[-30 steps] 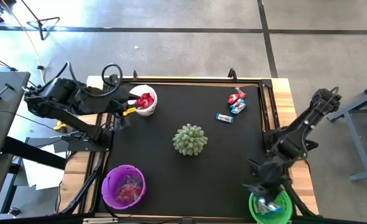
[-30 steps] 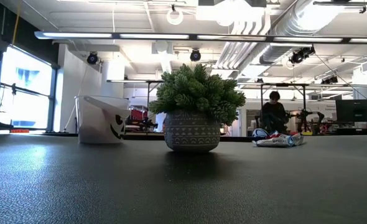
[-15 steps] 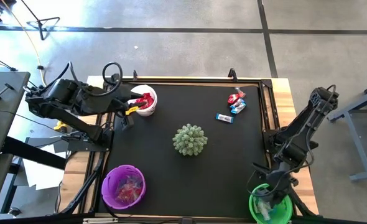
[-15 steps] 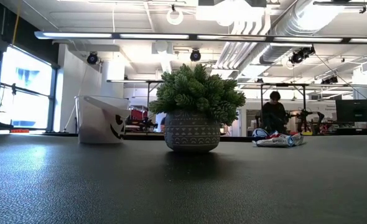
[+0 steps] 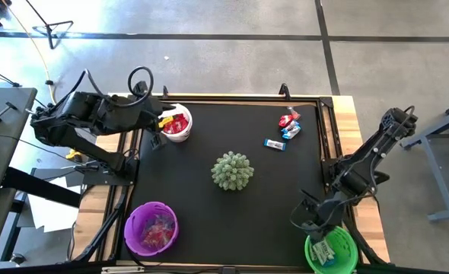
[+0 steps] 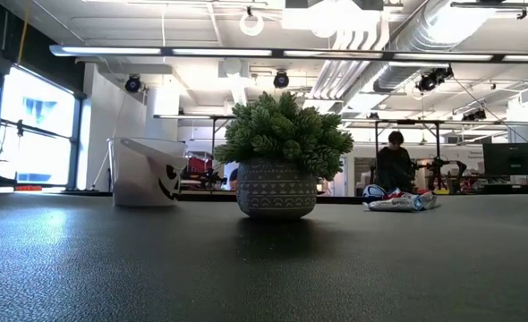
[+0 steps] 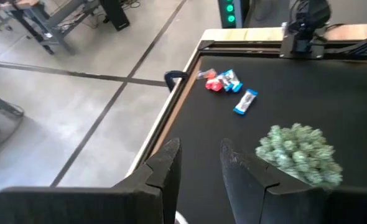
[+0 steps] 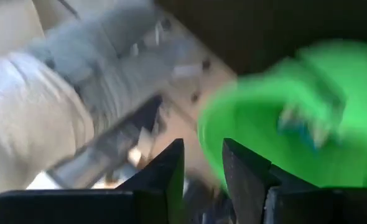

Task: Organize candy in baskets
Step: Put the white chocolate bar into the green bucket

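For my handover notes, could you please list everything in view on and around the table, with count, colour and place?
Round white basket: one, far left corner of the black mat, red wrapped candy inside.
Round purple basket: one, near left corner, red and pinkish candy inside.
Round bright green basket: one, near right corner, blue-and-silver candy inside.
Loose wrapped candies: a small cluster, red and blue-and-silver, far right of the mat; exact count unclear.
Spiky pale-green plant in a patterned pot: one, mat centre.
Person: one, dark clothing, in the room behind.
Left gripper: beside the white basket, jaws apart, empty.
Right gripper: just beside the green basket, jaws apart, empty.
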